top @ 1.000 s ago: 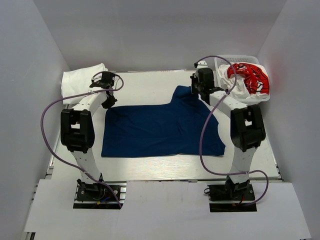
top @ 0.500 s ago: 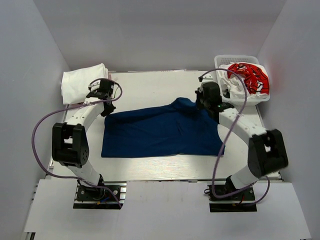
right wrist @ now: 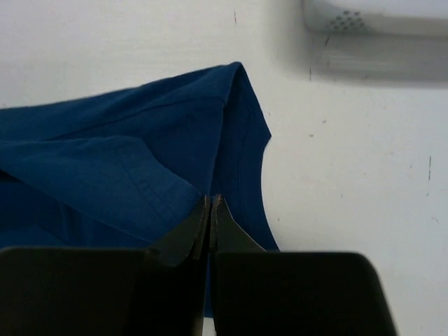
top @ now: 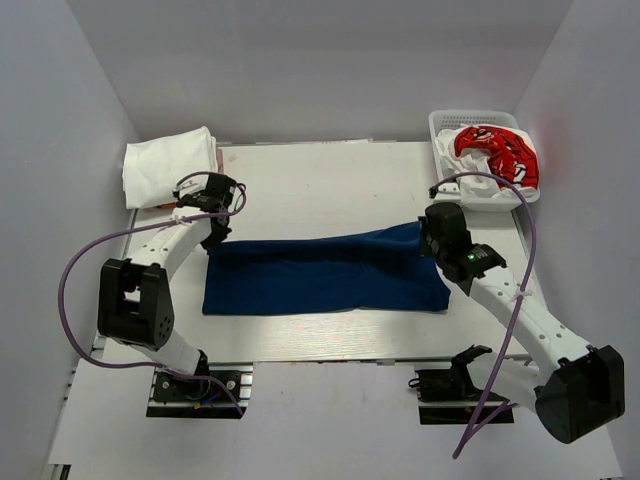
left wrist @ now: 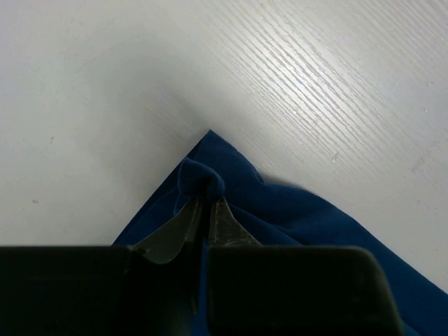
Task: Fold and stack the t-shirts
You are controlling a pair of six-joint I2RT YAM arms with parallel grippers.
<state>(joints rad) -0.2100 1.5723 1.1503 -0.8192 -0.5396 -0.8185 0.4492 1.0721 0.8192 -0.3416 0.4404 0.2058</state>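
Note:
The navy blue t-shirt [top: 320,272] lies across the middle of the table, its far edge folded toward me into a long band. My left gripper [top: 214,238] is shut on its far left corner [left wrist: 201,178]. My right gripper [top: 432,240] is shut on its far right edge [right wrist: 203,189]. A folded white t-shirt [top: 166,165] lies at the far left corner. A red t-shirt with white lettering [top: 497,152] and a white one [top: 477,185] sit in the basket; no dark green one shows.
The white lattice basket [top: 448,122] stands at the far right corner, its blurred rim in the right wrist view [right wrist: 378,14]. White walls close in the table [top: 320,185] on both sides and the back. Purple cables loop off both arms.
Both grippers have pulled the shirt's far edge toward me, folding it over into a narrower band. The right arm has drawn back, its gripper raised over the table.

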